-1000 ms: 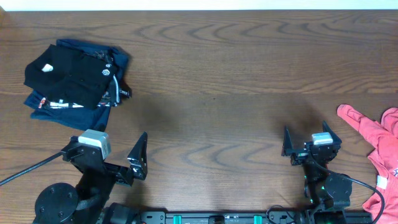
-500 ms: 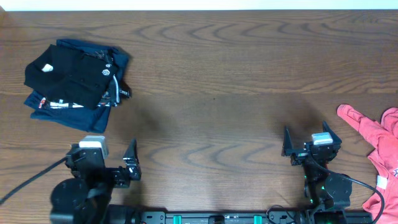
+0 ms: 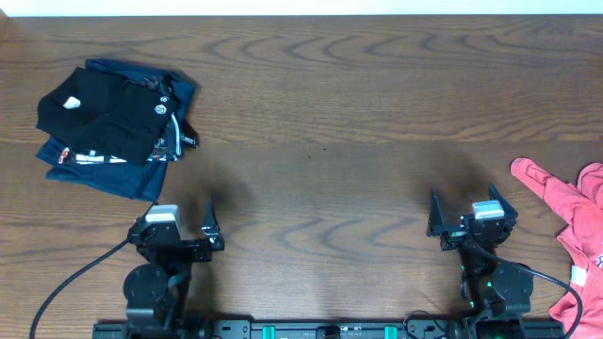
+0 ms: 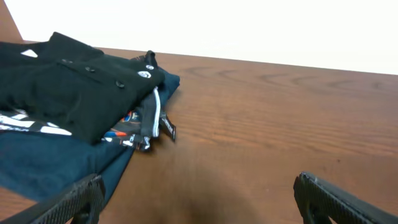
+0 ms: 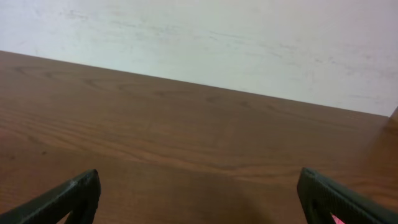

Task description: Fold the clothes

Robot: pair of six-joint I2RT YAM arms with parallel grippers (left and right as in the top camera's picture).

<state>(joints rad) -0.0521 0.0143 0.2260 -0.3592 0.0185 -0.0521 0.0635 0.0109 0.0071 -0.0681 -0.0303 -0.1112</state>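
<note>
Left tool: your left tool (image 3: 177,237) is gaping wide, gripping nothing, over bare tabletop (image 3: 330,141).
Right tool: your right tool (image 3: 466,221) is also standing wide open, empty.
Arms: both are sitting tucked low at the near edge, pointing across the tabletop.
Clothes: the black T-shirt (image 3: 104,113) is lying on the navy shirt (image 3: 104,171), far left. The coral-red garment (image 3: 579,226) is lying at the right edge.

You have a dark wooden table (image 3: 320,122) with bold grain. Near its far-left corner a folded navy shirt (image 3: 127,177) lies on the wood, a black T-shirt (image 3: 104,113) stacked on it. A crumpled coral-red garment (image 3: 584,221) lies at the right edge.
</note>
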